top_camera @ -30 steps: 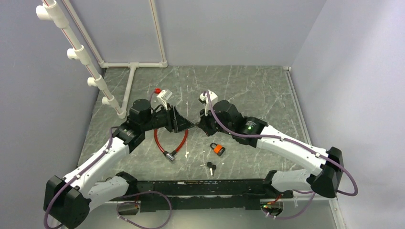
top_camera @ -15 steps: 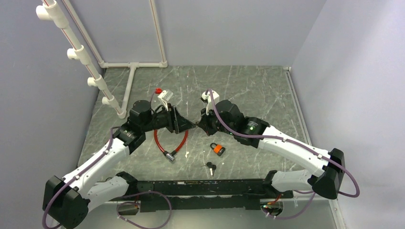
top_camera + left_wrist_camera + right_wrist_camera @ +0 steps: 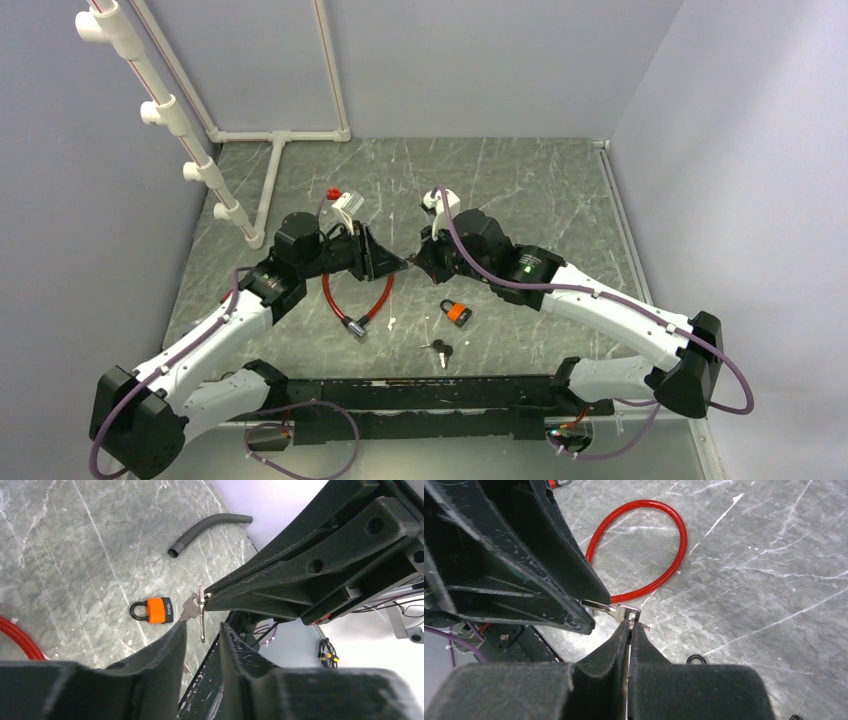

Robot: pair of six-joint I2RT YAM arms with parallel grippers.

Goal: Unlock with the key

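My two grippers meet tip to tip above the table's middle. My right gripper (image 3: 416, 263) (image 3: 629, 624) is shut on a small ring of silver keys (image 3: 628, 613). One key (image 3: 190, 608) sticks out toward my left gripper (image 3: 403, 262) (image 3: 203, 628), whose jaws stand a little apart around it; a second key (image 3: 202, 625) hangs in the gap. The orange padlock (image 3: 457, 313) (image 3: 156, 610) lies closed on the table below and to the right of the grippers, apart from both.
A red cable lock (image 3: 352, 298) (image 3: 646, 545) loops on the table under my left gripper. Another small dark key set (image 3: 441, 349) lies near the front rail (image 3: 420, 385). White pipe frame (image 3: 270, 140) stands at the back left.
My left gripper has crept slightly toward the right gripper's keys. The padlock and cable have not moved.
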